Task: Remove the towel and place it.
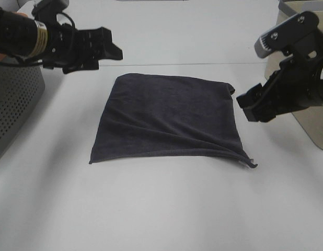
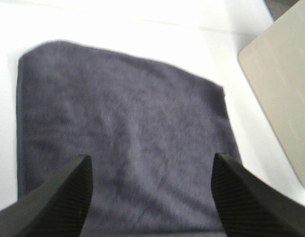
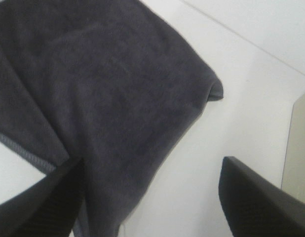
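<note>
With the towel (image 1: pixel 169 117) lying flat on the table (image 1: pixel 166 209), my left gripper (image 1: pixel 101 49) and right gripper (image 1: pixel 250 107) hover open and empty above its far corners, which the next move leaves as they lie.

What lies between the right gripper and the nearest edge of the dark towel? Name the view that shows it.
Nothing: in the exterior high view only bare white table separates the open right gripper from the towel, which lies flat and unheld.
</note>
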### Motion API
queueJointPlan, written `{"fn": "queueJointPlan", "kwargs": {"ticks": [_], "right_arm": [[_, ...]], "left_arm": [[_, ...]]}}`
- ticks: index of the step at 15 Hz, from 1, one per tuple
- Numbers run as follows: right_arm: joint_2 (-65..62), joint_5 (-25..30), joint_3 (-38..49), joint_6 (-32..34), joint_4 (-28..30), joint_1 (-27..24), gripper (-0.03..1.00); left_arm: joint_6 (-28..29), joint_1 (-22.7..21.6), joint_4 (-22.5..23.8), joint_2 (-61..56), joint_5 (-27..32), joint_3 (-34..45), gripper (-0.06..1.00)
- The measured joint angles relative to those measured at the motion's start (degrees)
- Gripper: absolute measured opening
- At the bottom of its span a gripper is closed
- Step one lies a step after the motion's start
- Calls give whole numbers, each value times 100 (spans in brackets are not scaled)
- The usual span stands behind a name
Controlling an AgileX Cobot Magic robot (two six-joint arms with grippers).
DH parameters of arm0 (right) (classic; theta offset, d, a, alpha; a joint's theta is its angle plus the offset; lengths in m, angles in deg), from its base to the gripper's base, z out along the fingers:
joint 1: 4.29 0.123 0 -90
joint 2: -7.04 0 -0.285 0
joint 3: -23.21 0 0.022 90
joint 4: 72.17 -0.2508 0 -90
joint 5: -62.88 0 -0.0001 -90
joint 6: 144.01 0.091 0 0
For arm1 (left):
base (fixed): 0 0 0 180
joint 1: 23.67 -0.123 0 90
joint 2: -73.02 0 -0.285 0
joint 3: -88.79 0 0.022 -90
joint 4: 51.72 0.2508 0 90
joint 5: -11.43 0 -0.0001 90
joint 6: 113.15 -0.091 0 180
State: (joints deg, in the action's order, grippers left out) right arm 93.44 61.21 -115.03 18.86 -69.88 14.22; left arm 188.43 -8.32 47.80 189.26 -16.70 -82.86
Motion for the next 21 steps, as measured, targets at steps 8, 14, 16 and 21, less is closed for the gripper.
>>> {"fn": "queueJointPlan", "kwargs": {"ticks": [8,14,16,21], "right_arm": [[-40,670,-1914,653,-229,0,74],[481,2355,-3839,1261,-201,-762,74],[710,3186,-4526,1381,-149,-814,74],[1696,6572,-7070,1713,510,-814,74]], "left_arm": [[-2922,-6,-309,-579,3696,-1312,63],[-10084,-539,-7179,-814,5472,-2051,68],[-11511,-894,-8887,-814,6056,-2424,69],[-12376,-1495,-10348,-859,8617,-3432,70]]}}
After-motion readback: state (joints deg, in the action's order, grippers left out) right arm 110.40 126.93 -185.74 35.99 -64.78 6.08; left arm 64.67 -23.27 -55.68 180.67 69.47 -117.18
